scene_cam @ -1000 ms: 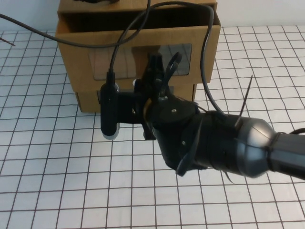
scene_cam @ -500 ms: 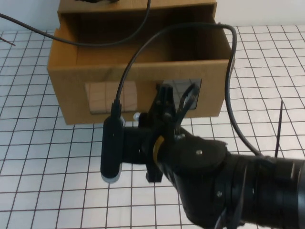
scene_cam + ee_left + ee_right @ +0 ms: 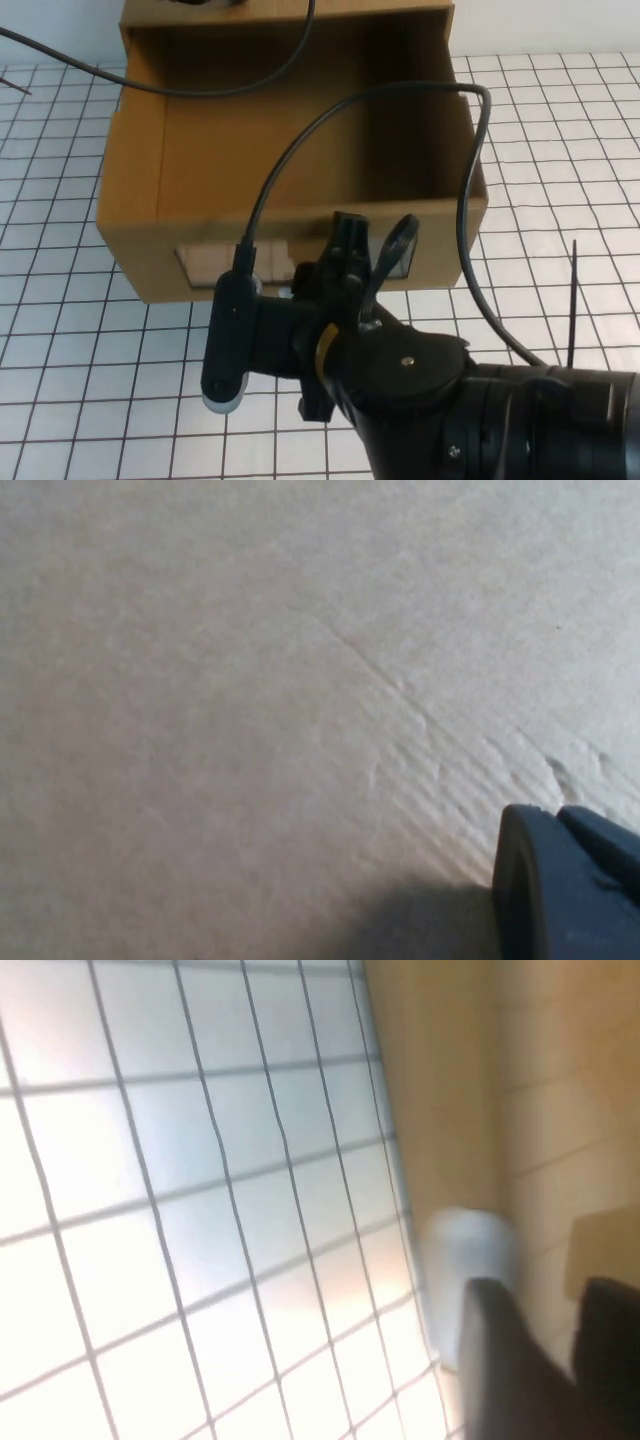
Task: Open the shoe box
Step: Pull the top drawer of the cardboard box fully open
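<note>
The brown cardboard shoe box [image 3: 140, 250] stands at the far middle of the gridded table. Its drawer is drawn out toward me, showing a bare interior [image 3: 300, 150]. The front wall has a clear window [image 3: 215, 262]. My right gripper [image 3: 375, 235] stands against that front wall, on the window's right part. Its dark fingers [image 3: 490, 1340] are apart, with cardboard showing between them and nothing gripped. In the right wrist view this gripper [image 3: 545, 1290] lies beside the box wall. My left gripper [image 3: 570, 890] rests against plain cardboard [image 3: 250, 680], and only a dark corner of it shows.
The box's outer sleeve [image 3: 285, 8] stays at the back edge. A black cable [image 3: 470, 200] loops over the drawer from my right arm [image 3: 480, 420], which fills the near right. White gridded table [image 3: 60, 380] lies to the left and right of the box.
The drawer has slid out toward me, from barely open to well out. My right arm has drawn back toward the near edge with it.
</note>
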You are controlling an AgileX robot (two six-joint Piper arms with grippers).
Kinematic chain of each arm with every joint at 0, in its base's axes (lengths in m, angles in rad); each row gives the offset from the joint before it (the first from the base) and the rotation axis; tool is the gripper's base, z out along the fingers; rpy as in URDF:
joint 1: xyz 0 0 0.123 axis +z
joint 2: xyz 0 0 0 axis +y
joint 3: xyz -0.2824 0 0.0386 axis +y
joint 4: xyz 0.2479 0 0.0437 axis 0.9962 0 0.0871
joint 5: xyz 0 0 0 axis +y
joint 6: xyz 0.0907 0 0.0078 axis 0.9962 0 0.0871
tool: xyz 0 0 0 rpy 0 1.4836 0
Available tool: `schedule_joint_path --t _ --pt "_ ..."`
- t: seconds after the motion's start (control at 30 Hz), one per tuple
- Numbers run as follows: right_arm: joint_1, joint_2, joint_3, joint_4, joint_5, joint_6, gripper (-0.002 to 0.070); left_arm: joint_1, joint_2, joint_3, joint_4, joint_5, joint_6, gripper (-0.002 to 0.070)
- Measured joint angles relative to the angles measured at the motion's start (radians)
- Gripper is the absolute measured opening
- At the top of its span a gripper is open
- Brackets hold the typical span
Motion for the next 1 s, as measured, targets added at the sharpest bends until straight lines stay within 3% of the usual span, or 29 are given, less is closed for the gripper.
schedule_joint_path --t 0.13,0.23,0.43,0.57,0.7,0.87,1.0 --pt "0.008 -0.005 0.001 0.054 0.035 0.002 0.0263 0.0 -0.002 -0.024 0.004 0.028 0.0 -0.0002" --pt "0.033 -0.028 0.001 0.096 0.063 0.002 0.0277 0.0 -0.012 -0.049 0.013 0.062 -0.002 -0.0002" --pt "0.116 -0.157 0.001 0.127 0.101 0.011 0.02 0.0 -0.068 -0.09 0.011 0.095 -0.002 -0.0002" --pt "0.114 -0.253 -0.029 0.127 0.136 0.046 0.0081 0.0 -0.121 -0.092 0.006 0.148 -0.002 -0.0002" --pt "0.045 -0.298 -0.088 0.127 0.205 0.071 0.0007 0.0 -0.171 -0.092 0.016 0.15 -0.002 -0.0002" --pt "-0.11 -0.302 -0.152 0.178 0.303 0.037 -0.0009 0.0 -0.272 -0.039 0.026 0.082 -0.002 -0.0002" --pt "-0.285 -0.309 -0.186 0.33 0.331 -0.079 -0.001 0.0 -0.376 0.099 0.03 0.004 0.02 -0.0002"
